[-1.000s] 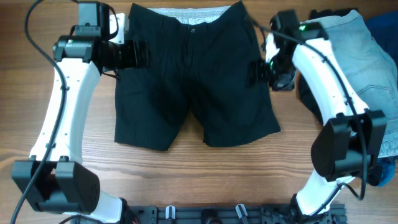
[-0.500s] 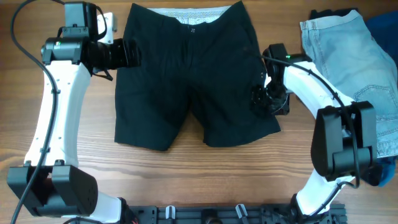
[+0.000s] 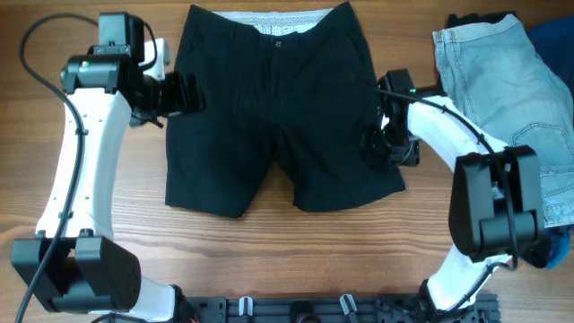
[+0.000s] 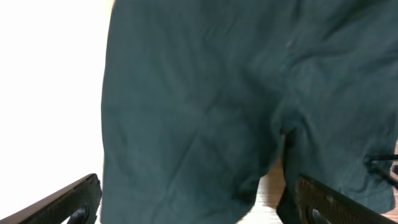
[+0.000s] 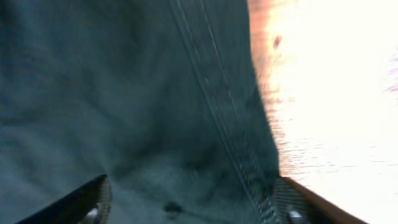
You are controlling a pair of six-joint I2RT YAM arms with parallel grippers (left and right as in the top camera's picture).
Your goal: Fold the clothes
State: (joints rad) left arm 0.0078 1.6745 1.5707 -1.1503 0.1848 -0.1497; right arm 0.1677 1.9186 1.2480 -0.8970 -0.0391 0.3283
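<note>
Black shorts (image 3: 273, 108) lie flat and spread on the wooden table, waistband at the far edge, legs toward me. My left gripper (image 3: 188, 91) is open over the shorts' left side edge, below the waistband; in the left wrist view the dark cloth (image 4: 205, 112) fills the gap between its wide-apart fingers (image 4: 196, 208). My right gripper (image 3: 375, 149) is open over the outer seam of the right leg; the right wrist view shows that seam (image 5: 217, 112) running between its fingers (image 5: 193, 208). Neither holds cloth.
Light-blue denim clothing (image 3: 516, 90) lies piled at the right edge, with a dark garment (image 3: 480, 20) and a blue one (image 3: 552, 40) behind it. Bare wood (image 3: 269, 256) lies in front of the shorts.
My right gripper has moved from the shorts' upper right edge down to the right leg's outer seam. My left gripper has drifted slightly down along the left edge.
</note>
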